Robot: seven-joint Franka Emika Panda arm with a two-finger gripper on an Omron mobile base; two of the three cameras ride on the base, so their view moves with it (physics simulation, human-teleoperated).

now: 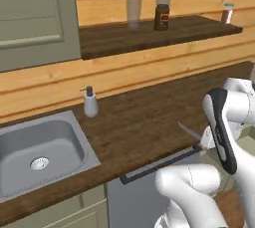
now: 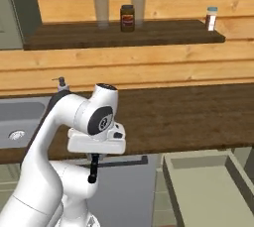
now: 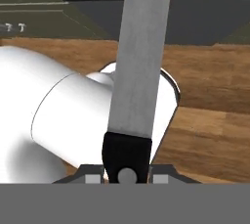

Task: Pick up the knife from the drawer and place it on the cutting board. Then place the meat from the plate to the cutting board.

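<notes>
Silver blade of the knife [image 1: 189, 132] pokes out from behind the white arm in the left base view, its point over the dark wooden counter [image 1: 144, 117] near the front edge. A soap dispenser [image 1: 90, 102] stands by the back right corner of the sink [image 1: 42, 150], and a dark jar [image 1: 161, 17] sits on the shelf [image 1: 149, 35] above.

From the right base view, the knife's black handle [image 2: 93, 169] hangs down below the gripper [image 2: 95, 157], in front of the counter's front edge. An open drawer [image 2: 208, 191] stands out at lower right.

Seen from the hand view, the gripper [image 3: 127, 174] is clamped on the black handle, and the grey blade runs straight up past the top edge.
</notes>
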